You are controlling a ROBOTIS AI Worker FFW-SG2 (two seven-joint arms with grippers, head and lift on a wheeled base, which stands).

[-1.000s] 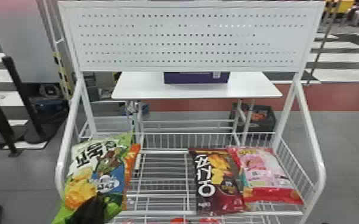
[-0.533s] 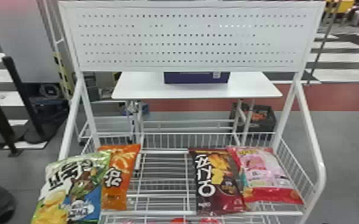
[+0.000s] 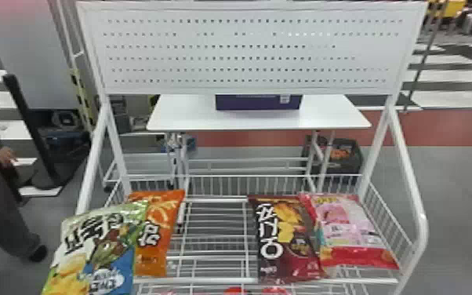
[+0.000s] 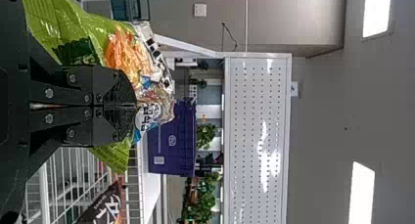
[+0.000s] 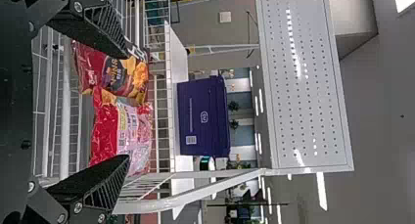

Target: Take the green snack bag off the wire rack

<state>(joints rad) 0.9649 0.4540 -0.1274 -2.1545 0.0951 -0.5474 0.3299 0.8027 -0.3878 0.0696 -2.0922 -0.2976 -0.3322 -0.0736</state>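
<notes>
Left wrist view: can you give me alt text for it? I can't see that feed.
The left gripper is shut on the green snack bag, which spreads out past both sides of its fingers. Beyond are the white wire rack with a dark snack bag, a purple box and a white perforated panel.

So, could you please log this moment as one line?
left fingers: shut on green snack bag | right fingers: open | orange bag: on rack
</notes>
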